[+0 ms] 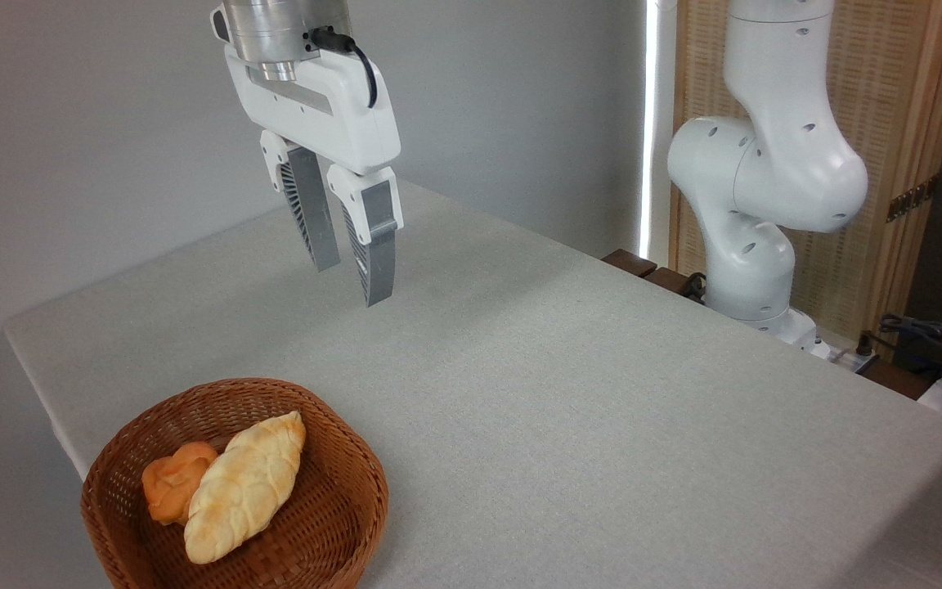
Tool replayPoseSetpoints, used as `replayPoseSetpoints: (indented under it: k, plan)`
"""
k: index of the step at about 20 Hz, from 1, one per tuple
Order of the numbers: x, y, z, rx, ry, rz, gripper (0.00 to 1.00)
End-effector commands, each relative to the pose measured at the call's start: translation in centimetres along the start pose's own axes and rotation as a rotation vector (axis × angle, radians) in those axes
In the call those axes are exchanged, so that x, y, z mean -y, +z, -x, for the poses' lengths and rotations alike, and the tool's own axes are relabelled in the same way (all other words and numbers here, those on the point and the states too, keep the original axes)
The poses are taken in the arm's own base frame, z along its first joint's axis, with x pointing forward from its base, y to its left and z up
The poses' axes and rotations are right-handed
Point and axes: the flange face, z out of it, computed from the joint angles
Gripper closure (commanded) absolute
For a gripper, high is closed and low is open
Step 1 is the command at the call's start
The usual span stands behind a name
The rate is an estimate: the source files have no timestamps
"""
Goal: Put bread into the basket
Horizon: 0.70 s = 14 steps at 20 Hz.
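The bread (244, 489), a long pale golden braided loaf, lies inside the round brown wicker basket (340, 523) at the table's front left corner, its upper tip leaning on the basket's far side. My gripper (352, 284) hangs high above the table, well up and to the right of the basket. Its grey fingers (313, 214) stand a little apart, open, with nothing between them.
A small orange knobbly bun (170, 484) sits in the basket to the left of the loaf, touching it. The arm's white base (753, 254) stands at the table's far right edge. Cables (925, 335) lie beyond that edge.
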Motion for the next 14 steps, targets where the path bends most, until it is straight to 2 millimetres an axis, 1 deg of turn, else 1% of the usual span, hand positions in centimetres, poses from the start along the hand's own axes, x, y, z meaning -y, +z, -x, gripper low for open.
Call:
replayPoseSetpoints:
  k: [1, 6, 10, 14]
  plan:
    - [0.11, -0.19, 0.78, -0.009, 0.009, 0.006, 0.0]
    - [0.21, -0.26, 0.95, -0.008, 0.006, 0.005, 0.0]
    - [0.81, -0.34, 1.53, -0.01, -0.008, 0.006, 0.0]
    - [0.92, -0.34, 1.54, -0.011, -0.01, 0.005, 0.0]
